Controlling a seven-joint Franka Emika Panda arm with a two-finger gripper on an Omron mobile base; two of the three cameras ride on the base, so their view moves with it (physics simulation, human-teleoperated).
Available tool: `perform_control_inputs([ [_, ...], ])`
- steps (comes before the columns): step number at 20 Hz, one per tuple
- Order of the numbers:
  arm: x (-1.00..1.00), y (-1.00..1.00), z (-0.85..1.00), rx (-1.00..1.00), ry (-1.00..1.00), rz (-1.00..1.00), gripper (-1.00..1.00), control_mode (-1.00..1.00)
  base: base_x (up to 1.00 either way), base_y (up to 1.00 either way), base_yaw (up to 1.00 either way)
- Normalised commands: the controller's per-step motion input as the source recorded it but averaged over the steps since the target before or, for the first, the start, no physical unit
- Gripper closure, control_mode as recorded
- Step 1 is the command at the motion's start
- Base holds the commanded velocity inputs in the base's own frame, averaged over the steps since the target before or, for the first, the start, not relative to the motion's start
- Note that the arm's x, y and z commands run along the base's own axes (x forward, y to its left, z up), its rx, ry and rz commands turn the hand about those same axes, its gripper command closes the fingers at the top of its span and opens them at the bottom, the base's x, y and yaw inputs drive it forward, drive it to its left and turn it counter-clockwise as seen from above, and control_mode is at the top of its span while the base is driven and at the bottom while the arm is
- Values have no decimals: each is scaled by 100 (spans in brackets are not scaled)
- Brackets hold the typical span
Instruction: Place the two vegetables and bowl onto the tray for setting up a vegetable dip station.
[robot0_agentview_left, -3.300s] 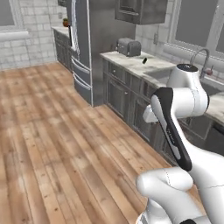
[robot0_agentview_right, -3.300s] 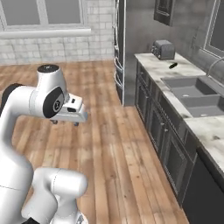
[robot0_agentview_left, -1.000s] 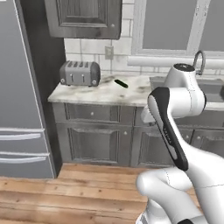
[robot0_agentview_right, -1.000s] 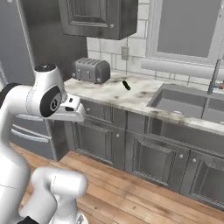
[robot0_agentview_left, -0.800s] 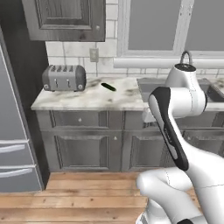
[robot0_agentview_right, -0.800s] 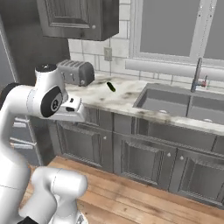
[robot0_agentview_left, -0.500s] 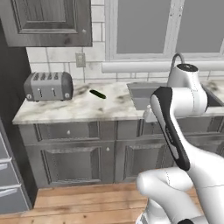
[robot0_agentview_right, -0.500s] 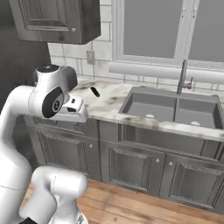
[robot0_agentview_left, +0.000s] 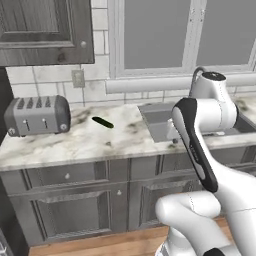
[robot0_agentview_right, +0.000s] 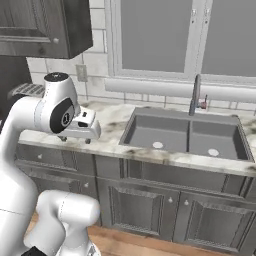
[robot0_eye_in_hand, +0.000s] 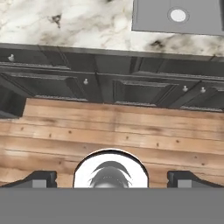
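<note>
Left base view: green vegetable (robot0_agentview_left: 102, 122) mid-counter (robot0_agentview_left: 60, 147), near toaster (robot0_agentview_left: 36, 115) | step: approach, nothing picked | gripper (robot0_eye_in_hand: 111, 177) spread wide, empty | next: reach over counter to vegetable

A small dark green vegetable (robot0_agentview_left: 102, 122) lies flat on marble counter (robot0_agentview_left: 75, 142).

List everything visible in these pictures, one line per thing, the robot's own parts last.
dark green vegetable: one, dark green, lying on the counter right of the toaster
toaster: one, silver, counter's left end
counter: one, pale marble, above grey cabinets
sink: one, grey, double basin, set in the counter
faucet: one, grey, behind the sink
window: one, grey, above the sink
floor: wooden planks
pincer: one, dark tips, open, over the floor
</note>
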Motion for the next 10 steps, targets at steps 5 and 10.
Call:
perform_control_inputs([
  [5,0,0,0,0,0,0,-100,100,25,51,-34],
  [10,0,0,0,0,0,0,-100,100,45,36,-24],
])
